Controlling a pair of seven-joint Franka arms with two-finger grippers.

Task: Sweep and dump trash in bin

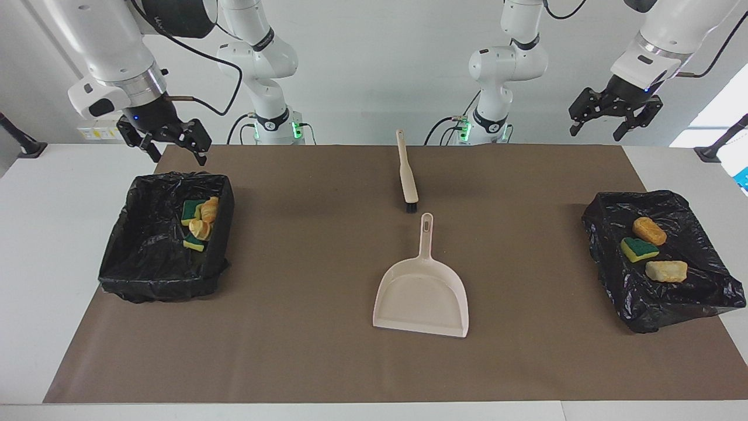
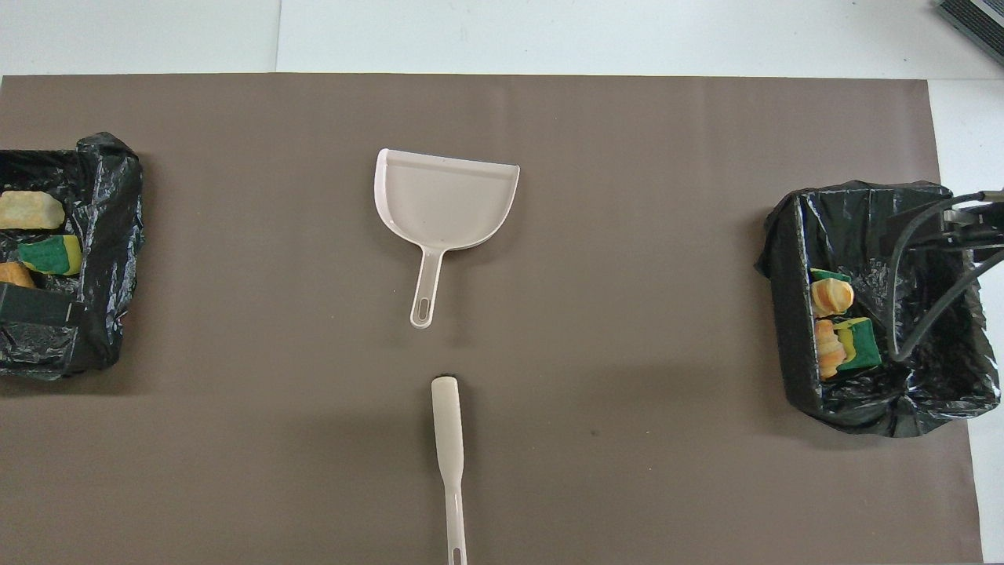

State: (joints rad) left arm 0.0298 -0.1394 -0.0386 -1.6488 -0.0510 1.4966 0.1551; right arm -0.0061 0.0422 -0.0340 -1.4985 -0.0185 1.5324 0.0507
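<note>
Both claws hang open and empty: left gripper [image 1: 615, 120] above the mat's [image 1: 327, 263] corner, right gripper [image 1: 165, 140] over its bin's [image 1: 117, 263] rim, sponge-and-pastry trash [image 1: 198, 222] inside

A beige plastic dustpan [image 2: 443, 200] lies mid-mat on the brown paper mat [image 2: 627, 235], its handle toward the robots. A beige long-handled brush [image 2: 447, 447] lies nearer them. Black-lined bins [image 2: 878, 392] at both table ends hold yellow-green sponge pieces and pastries [image 2: 835, 329].

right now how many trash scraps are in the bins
7: four bunched in the bin at the right arm's end, three spread in the bin at the left arm's end. More could be hidden under the bunch.
</note>
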